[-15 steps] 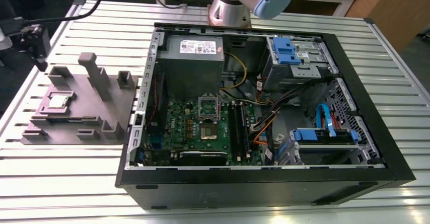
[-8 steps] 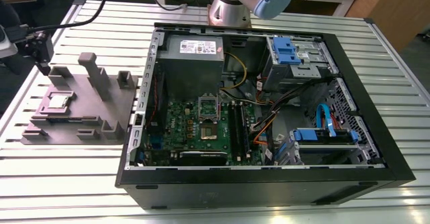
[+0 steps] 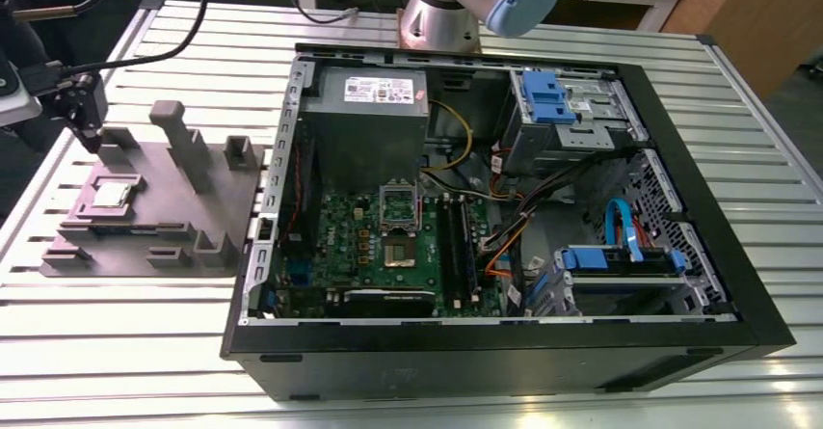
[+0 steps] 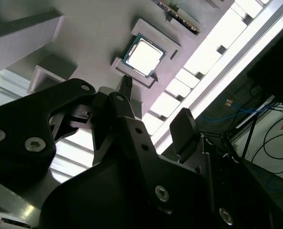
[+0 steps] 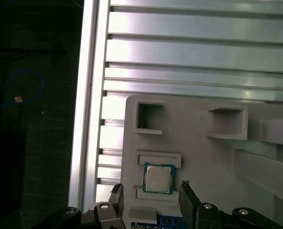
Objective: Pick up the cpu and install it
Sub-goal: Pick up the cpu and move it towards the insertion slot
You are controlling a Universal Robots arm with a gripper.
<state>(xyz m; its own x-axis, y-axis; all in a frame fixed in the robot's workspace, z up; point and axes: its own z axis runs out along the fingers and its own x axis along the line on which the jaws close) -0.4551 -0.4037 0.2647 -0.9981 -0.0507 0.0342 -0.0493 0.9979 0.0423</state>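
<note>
Overhead, downward pincer [image 5: 150, 187], agape and empty, above the cpu [image 5: 158, 178] on grey fixture [image 5: 203, 157]

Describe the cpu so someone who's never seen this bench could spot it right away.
At the exterior view's left, beside the open computer case, sits a grey holder block. The cpu lies flat in its shallow recess, the only shiny silver square there.
</note>
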